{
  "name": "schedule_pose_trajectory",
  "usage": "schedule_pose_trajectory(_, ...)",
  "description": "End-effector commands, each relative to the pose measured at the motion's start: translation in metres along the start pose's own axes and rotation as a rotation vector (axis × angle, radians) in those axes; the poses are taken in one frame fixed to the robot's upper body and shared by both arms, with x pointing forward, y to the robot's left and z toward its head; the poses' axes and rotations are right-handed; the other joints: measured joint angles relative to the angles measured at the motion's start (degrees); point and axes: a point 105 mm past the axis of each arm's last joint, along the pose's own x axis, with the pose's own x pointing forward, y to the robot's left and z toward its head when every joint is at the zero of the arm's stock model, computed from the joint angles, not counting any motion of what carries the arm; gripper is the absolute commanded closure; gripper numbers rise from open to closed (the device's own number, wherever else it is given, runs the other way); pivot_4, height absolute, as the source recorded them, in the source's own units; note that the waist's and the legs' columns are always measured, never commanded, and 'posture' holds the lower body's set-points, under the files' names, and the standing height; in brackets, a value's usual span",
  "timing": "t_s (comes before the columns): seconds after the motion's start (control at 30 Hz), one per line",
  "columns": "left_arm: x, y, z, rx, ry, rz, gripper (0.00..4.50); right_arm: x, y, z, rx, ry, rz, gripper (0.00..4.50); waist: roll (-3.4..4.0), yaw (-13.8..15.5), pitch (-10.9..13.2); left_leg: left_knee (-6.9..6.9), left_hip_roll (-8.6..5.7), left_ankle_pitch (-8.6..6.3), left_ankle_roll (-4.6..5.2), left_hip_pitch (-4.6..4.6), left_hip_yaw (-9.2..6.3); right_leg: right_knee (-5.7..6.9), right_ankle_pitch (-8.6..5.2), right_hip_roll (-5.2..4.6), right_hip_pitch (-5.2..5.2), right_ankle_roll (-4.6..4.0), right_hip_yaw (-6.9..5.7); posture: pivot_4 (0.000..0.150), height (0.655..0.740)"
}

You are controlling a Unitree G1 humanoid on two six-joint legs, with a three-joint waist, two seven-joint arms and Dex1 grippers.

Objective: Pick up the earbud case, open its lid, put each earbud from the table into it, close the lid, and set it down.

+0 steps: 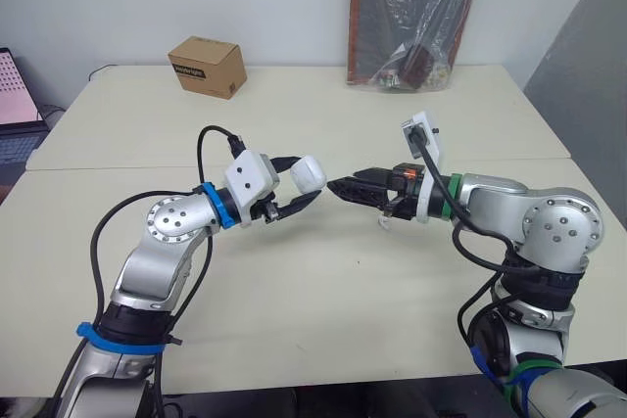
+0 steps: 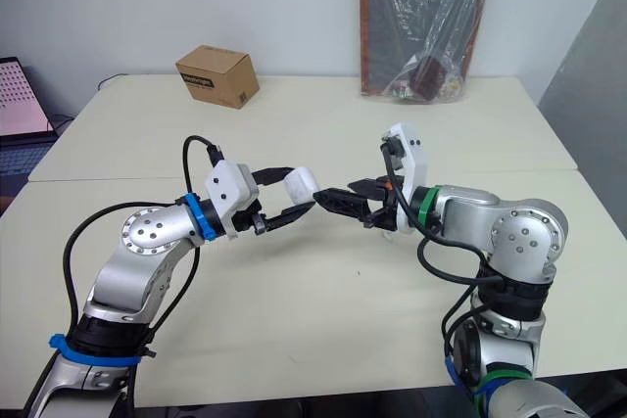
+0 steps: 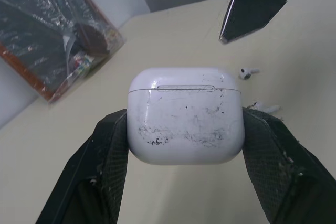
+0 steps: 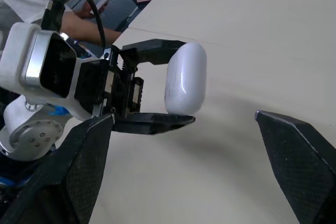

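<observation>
1. Far left: a laptop (image 1: 14, 110) sits at the table's edge, its screen lit.
2. Rear left: a brown cardboard box (image 1: 207, 67) stands on the cream table (image 1: 294, 291), well apart from both arms.
3. Left gripper (image 1: 306, 177): raised above the table near its centre and pointing toward the right arm. The two black fingers are clamped on the earbud case (image 3: 185, 116), one on each narrow side.
4. Earbud case: white, rounded, and marked with dark scuffs on the face toward the left wrist camera. It is held clear of the tabletop. The lid seam runs straight across the upper part, and the lid is closed.
5. Right gripper (image 1: 335, 186): also raised, pointing at the case from the opposite side. Its tips are just beside the case and do not touch it. In the right wrist view the two fingers stand wide apart with nothing between them.
6. Earbuds: two white earbuds lie on the table below the grippers. One earbud (image 3: 248, 72) lies on open surface. The second earbud (image 3: 265, 109) lies near it.
7. Rear right: a flat package in clear plastic wrap (image 1: 416, 17) leans against the wall, with its lower end on the table.
8. The right wrist view shows a person's forearm (image 4: 79, 24) beyond the left gripper.
</observation>
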Motion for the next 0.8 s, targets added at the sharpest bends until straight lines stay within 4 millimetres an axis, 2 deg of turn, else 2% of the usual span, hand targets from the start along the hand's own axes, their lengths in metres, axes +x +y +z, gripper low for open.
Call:
schedule_pose_trajectory(0.03, 0.002, 0.003, 0.019, 0.071, -0.093, -0.021, 1.73, -0.001, 0.006, 0.007, 0.018, -0.02, 0.038, 0.0, 0.04, 0.0, 0.0, 0.0, 0.0, 0.0, 0.01, -0.05, 0.0, 0.0, 0.0, 0.0, -0.04, 0.0, 0.0, 0.15, 0.74)
schedule_pose_trajectory(0.2, 0.002, -0.001, 0.027, 0.098, -0.163, -0.048, 1.73, 0.004, 0.011, 0.004, 0.069, -0.008, 0.076, 0.0, 0.13, -0.1, 0.1, 0.02, 0.01, -0.02, 0.05, -0.12, 0.0, 0.02, 0.0, 0.01, -0.09, 0.0, -0.02, 0.15, 0.74)
schedule_pose_trajectory(0.43, 0.004, -0.005, 0.029, 0.119, -0.179, -0.054, 1.73, 0.01, 0.019, 0.006, 0.102, 0.0, 0.113, 0.0, 0.18, -0.2, 0.1, 0.07, 0.0, -0.03, 0.06, -0.18, -0.03, 0.02, 0.0, 0.02, -0.1, 0.0, -0.05, 0.15, 0.74)
schedule_pose_trajectory(0.53, 0.004, -0.007, 0.03, 0.112, -0.186, -0.049, 1.73, 0.01, 0.021, 0.006, 0.105, 0.004, 0.107, 0.57, 0.18, -0.2, 0.1, 0.06, 0.0, -0.03, 0.06, -0.21, -0.04, 0.01, 0.0, 0.02, -0.12, 0.0, -0.06, 0.15, 0.74)
schedule_pose_trajectory(0.63, 0.003, -0.007, 0.031, 0.112, -0.189, -0.048, 1.73, 0.011, 0.023, 0.005, 0.116, 0.015, 0.115, 1.59, 0.18, -0.2, 0.1, 0.07, 0.01, -0.03, 0.07, -0.28, -0.06, 0.01, 0.0, 0.02, -0.18, 0.0, -0.09, 0.15, 0.74)
schedule_pose_trajectory(0.8, 0.003, -0.009, 0.032, 0.111, -0.192, -0.052, 1.73, 0.011, 0.025, 0.004, 0.137, 0.033, 0.11, 1.59, 0.18, -0.2, 0.1, 0.08, 0.01, -0.03, 0.07, -0.37, -0.06, 0.02, 0.0, 0.03, -0.26, 0.0, -0.09, 0.15, 0.74)
